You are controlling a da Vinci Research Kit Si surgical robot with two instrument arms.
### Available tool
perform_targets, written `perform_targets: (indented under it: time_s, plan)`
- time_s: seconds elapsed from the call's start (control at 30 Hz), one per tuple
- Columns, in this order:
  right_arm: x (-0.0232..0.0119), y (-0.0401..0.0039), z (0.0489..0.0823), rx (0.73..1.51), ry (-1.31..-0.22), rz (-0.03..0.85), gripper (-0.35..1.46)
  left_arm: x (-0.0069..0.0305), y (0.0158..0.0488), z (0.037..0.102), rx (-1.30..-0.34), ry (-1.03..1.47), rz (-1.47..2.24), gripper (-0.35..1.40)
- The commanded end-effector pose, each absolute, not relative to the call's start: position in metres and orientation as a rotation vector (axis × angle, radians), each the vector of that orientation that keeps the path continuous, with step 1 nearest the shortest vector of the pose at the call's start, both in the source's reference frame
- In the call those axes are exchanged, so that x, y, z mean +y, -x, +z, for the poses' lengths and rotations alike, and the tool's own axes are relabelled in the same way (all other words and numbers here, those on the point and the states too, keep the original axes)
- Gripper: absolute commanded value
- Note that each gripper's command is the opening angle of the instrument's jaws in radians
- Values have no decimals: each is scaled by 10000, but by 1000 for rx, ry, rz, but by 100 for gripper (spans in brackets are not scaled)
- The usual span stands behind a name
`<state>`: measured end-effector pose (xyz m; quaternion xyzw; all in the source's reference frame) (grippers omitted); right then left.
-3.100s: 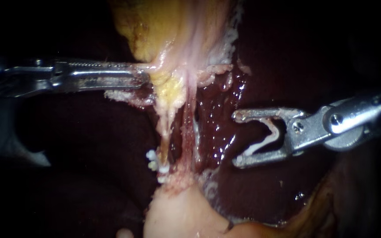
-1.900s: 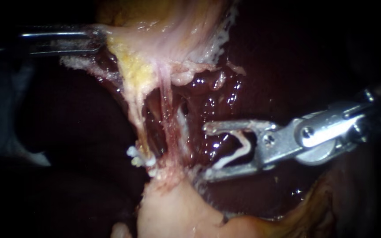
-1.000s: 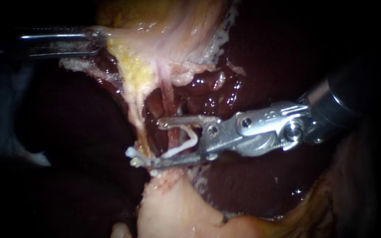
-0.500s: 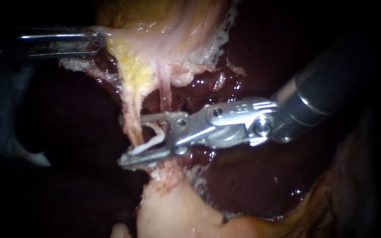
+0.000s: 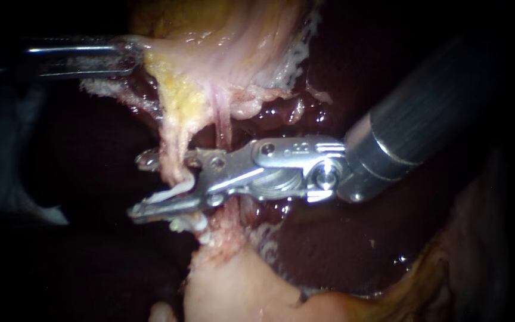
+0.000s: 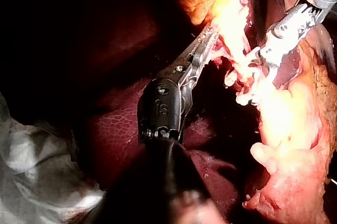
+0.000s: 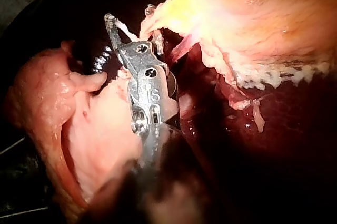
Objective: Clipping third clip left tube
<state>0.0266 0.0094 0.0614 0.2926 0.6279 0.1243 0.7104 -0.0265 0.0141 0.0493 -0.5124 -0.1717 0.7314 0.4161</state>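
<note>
Underneath, wet dark liver backs the left tube, grey sheet alongside.

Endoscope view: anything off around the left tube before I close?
Nothing stands out. The right instrument holds the open clip astride the left tube, just above the placed clips; left instrument grips tissue.

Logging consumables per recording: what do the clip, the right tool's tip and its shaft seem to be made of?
The clip: probably plastic, white and matte, with no metallic glint. The right tool: metal, silvery and polished, with bright highlights and visible pins. Its shaft: dark, finely ribbed, duller sleeve behind a shiny collar; plastic or coated metal, unclear.
</note>
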Motion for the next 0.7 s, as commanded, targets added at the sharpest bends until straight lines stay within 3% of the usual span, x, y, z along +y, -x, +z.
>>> perform_targets:
  time_s: [0.03,0.37,0.7]
  plan:
    - [96,-266,608,1402,-653,270,47,141,265,493,-431,1286,1836,-35]
    - [114,-267,561,1465,-676,317,47,141,265,496,-431,1287,1837,-35]
    - [122,-267,557,1459,-720,366,43,141,265,496,-430,1287,1837,-35]
